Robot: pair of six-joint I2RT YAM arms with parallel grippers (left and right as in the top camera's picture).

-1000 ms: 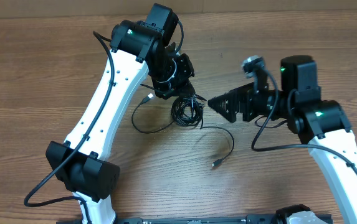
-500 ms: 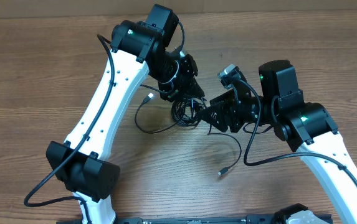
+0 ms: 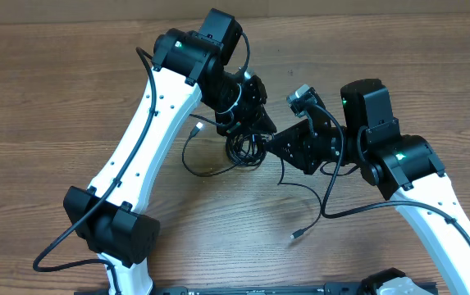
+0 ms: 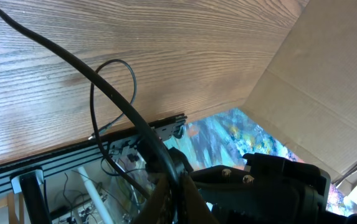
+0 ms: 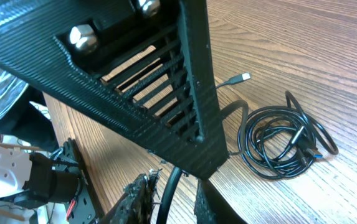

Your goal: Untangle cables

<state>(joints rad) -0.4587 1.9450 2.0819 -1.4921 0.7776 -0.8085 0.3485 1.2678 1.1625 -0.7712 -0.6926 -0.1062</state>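
My left hand (image 3: 247,127) hangs at 12 o'clock of the cables (image 3: 247,150), right over their wound coil, which lies near the middle of the counter (image 3: 54,98). This hand is clenched on 1 cable. In its wrist view the black line runs across the wood and ends between the closed fingers.

My right hand (image 3: 271,145) points in from 3 o'clock, its tip just beside the coil. In its wrist view 1 cable passes between the 2 fingers (image 5: 142,198), which stand close on either side of it. I cannot tell whether they pinch it or only straddle it. Beyond that hand the coil lies flat on the wood.

From the coil 1 strand (image 3: 317,205) trails toward 5 o'clock and ends in a plug (image 3: 298,235) well apart from the coil. A loop (image 3: 184,156) bulges toward 9 o'clock. A 2nd plug (image 3: 198,129), pale at the tip, lies at 10 o'clock, near my left arm. Cardboard (image 4: 315,93) stands past the counter's edge in the left wrist view.
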